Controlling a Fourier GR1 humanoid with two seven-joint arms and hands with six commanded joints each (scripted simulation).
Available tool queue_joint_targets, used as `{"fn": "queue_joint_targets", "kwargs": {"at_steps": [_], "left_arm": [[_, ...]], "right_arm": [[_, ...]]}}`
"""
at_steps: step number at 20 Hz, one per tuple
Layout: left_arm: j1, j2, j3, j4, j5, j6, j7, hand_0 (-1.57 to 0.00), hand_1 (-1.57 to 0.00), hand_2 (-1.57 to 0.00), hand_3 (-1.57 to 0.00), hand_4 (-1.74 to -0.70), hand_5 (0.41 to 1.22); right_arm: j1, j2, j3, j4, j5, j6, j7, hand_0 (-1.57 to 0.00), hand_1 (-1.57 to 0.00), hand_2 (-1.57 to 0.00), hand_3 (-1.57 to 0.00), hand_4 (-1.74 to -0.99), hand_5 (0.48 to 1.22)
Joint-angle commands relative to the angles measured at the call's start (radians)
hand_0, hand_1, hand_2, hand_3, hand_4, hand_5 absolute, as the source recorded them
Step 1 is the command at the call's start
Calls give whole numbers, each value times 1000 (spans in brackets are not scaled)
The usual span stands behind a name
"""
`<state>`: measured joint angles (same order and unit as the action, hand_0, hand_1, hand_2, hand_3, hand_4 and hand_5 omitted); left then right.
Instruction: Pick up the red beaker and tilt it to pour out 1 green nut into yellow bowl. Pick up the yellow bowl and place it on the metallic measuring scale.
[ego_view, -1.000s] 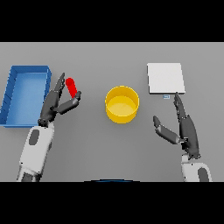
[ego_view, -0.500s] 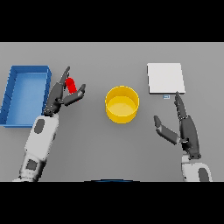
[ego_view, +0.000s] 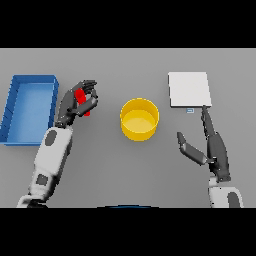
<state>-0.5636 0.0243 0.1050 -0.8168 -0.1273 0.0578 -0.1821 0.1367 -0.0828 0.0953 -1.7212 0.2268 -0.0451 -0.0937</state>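
Note:
The red beaker (ego_view: 81, 98) stands left of the yellow bowl (ego_view: 139, 119) in the head view. My left hand (ego_view: 75, 103) is shut on the red beaker, its fingers curled round the far side and the thumb across it, with much of it still in view. The bowl sits in the middle of the table, and I cannot make out a green nut. The metallic measuring scale (ego_view: 188, 89) lies flat at the back right. My right hand (ego_view: 212, 145) rests open below the scale, with its fingers straight and pointing toward the scale's near edge.
A blue bin (ego_view: 29, 107) stands at the far left, just beside my left arm. The grey table (ego_view: 125, 170) stretches in front of the bowl.
My left hand has moved forward and closed its fingers round the red beaker. The right hand has barely shifted.

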Motion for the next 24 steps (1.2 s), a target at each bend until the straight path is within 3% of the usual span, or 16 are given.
{"fn": "queue_joint_targets", "kwargs": {"at_steps": [1,4,8,12,17,24], "left_arm": [[-8,4,-5,1,-13,13,7,-662,-699,-733,-724,-1500,941],[-17,4,-24,14,-33,5,-17,-1106,-1125,-1142,-974,-1603,1078],[-22,0,-30,13,-52,10,7,-1380,-1388,-1395,-1326,-1505,1162],[-22,-16,-14,-22,-8,41,-23,-1493,-1496,-1499,-1471,-1644,1132],[-10,0,-44,-125,2,64,1,-1545,-1546,-1547,-1538,-1709,1114],[-44,107,-244,-245,-166,6,188,-1564,-1565,-1565,-1562,-1733,1122]], "right_arm": [[4,-1,1,-2,4,-2,-2,1,1,1,1,-1255,644],[5,-2,-3,-9,-6,2,7,1,1,1,1,-1252,644],[8,9,-1,3,0,-8,0,1,1,1,1,-1257,645],[9,7,-2,-2,-11,1,-16,1,1,1,1,-1262,646],[18,0,3,-6,8,-5,-23,1,1,1,1,-1263,652],[15,-9,9,-6,31,-7,-13,1,1,1,1,-1256,674]]}}
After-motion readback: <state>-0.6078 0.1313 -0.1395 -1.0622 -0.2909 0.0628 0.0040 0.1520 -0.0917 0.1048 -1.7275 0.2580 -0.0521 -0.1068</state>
